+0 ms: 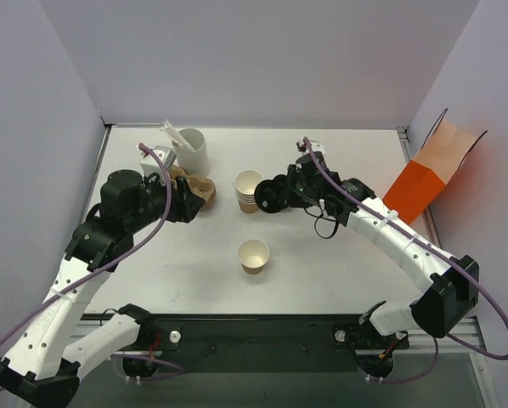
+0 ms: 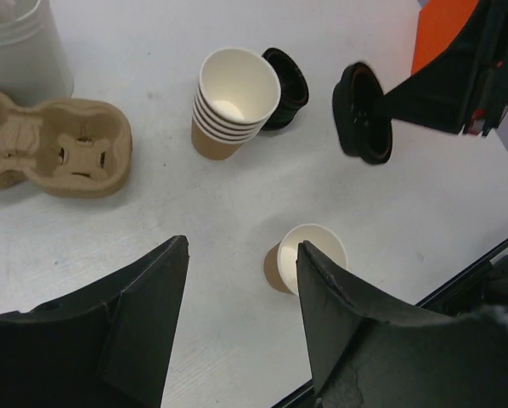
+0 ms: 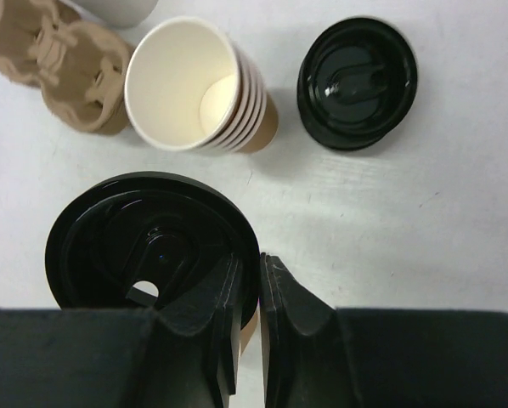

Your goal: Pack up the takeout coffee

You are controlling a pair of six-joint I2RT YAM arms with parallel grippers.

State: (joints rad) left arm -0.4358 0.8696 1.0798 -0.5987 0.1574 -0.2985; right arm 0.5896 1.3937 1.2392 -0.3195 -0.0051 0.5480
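No lidded takeout coffee is in view. A single lidless tan paper cup [image 1: 254, 255] stands upright mid-table. My right gripper [image 1: 277, 196] hangs above the table beside the cup stack, shut on the rim of a round black lid [image 3: 143, 242], which stands on edge in the air [image 2: 363, 110]. My left gripper [image 2: 241, 246] is open with nothing between its fingers. It hovers over bare table, and its right finger [image 2: 339, 314] overlaps the single cup [image 2: 320, 240] in the left wrist view.
A stack of lidless tan cups [image 1: 248, 190] stands behind the single cup, with loose black lids [image 3: 358, 81] lying beside it. A tan pulp cup carrier [image 2: 59, 149] and a white container [image 1: 190, 149] sit at back left. An orange bag [image 1: 432, 174] leans at the right edge.
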